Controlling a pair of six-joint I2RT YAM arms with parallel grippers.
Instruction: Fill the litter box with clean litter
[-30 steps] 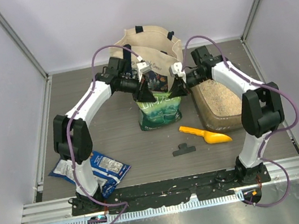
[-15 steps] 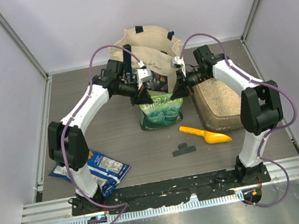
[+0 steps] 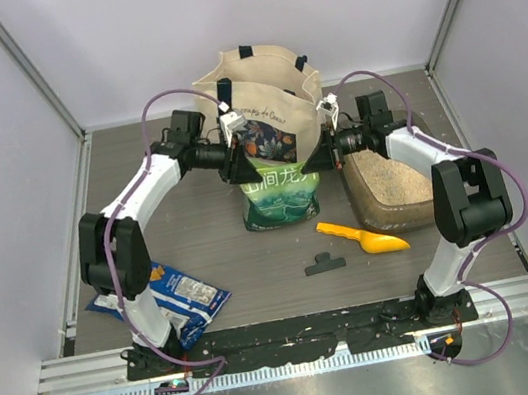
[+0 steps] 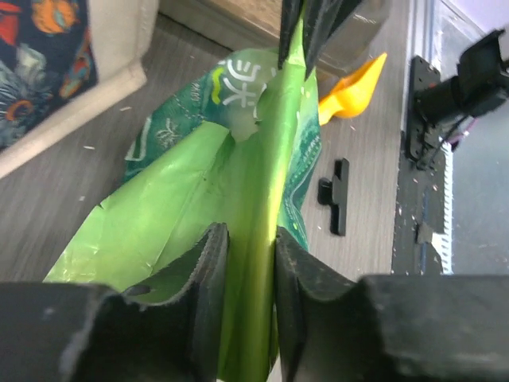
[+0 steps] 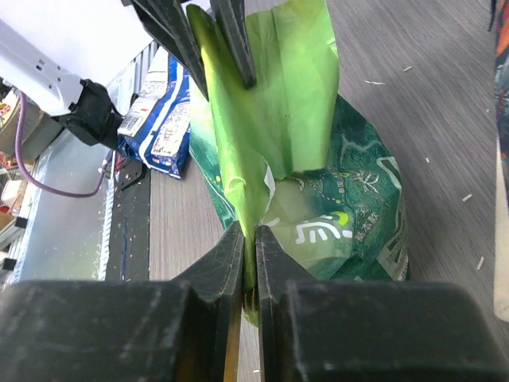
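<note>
Top external shows my left gripper [image 3: 241, 168] and right gripper [image 3: 312, 161] each pinching the glossy, creased green film at the pouch's [image 3: 281, 198] top corners. Right of the pouch sits the shallow, round-cornered plastic litter box [image 3: 392, 220], with grainy beige litter [image 3: 382, 178] inside. Since a second ago both wrists have levelled, and the left has moved outward.

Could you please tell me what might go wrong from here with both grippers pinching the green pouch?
The left gripper and right gripper pinch only thin film at the top of the green pouch; it could slip or tear. The pouch is beside the litter box, not over it, so tipping might spill onto the table.
</note>
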